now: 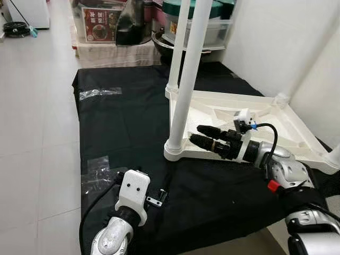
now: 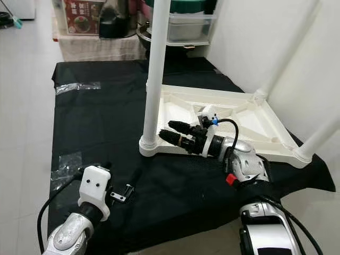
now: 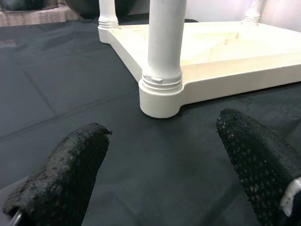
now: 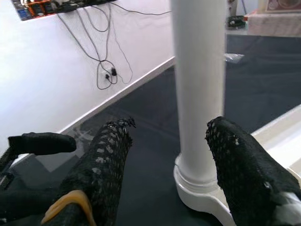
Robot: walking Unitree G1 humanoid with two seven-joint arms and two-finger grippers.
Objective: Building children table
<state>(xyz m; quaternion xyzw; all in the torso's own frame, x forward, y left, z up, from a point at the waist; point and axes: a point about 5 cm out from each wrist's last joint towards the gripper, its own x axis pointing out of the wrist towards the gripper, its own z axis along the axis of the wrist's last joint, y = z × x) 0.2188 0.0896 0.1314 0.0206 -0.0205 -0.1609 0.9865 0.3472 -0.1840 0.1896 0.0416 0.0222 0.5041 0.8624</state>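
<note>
Right gripper point(image 1: 195, 135) beside 1 table leg point(image 1: 185, 79)

Home floor: pale tiles point(image 1: 37, 106), storage box point(image 1: 204, 26), boxed goods point(image 1: 101, 24).

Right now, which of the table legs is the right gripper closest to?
The front-left leg, in the corner nearest the robot. The open right gripper points at its base; the other legs stand at farther corners.

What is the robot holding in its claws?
Nothing. The right claw is open beside the table leg, not touching. The left claw is open over the black cloth.
</note>
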